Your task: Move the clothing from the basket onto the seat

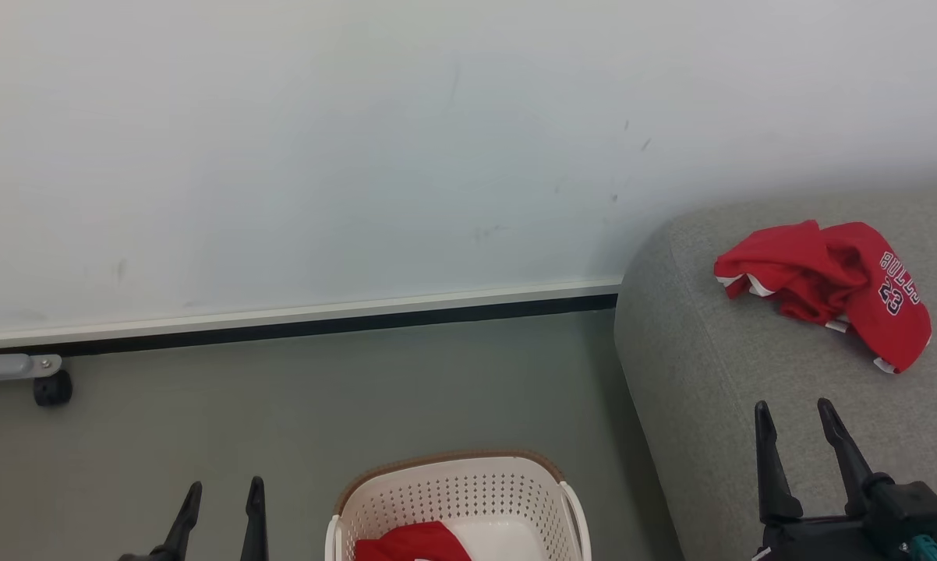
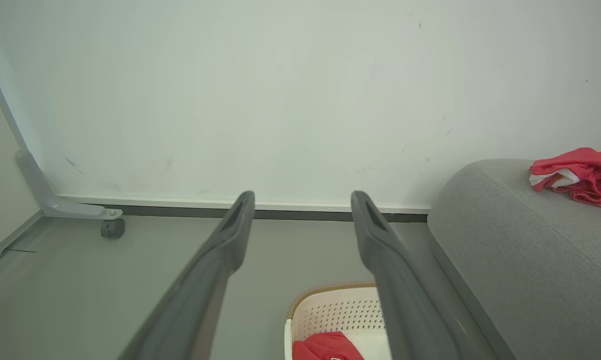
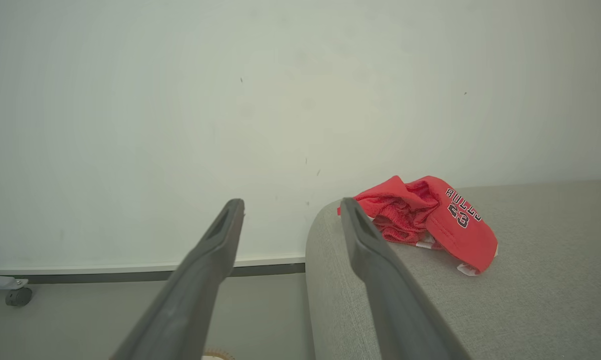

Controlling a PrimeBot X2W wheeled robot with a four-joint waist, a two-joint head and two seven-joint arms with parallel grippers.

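One red piece (image 1: 827, 284) lies on the seat (image 1: 694, 405); a second piece (image 1: 410, 543) sits in the basket (image 1: 453, 499). The left gripper (image 1: 226, 483) and right gripper (image 1: 793, 403) hang open, empty. Next, I reckon: dip in and pinch it.

A bare room furnished like a home: a large grey fabric sofa (image 1: 710, 405) and a small cream perforated plastic laundry basket (image 1: 468, 499) stand on a smooth grey floor (image 1: 281, 405) by a plain scuffed white wall (image 1: 359, 156), with a grey metal leg (image 1: 8, 366) on a black caster (image 1: 51, 387)
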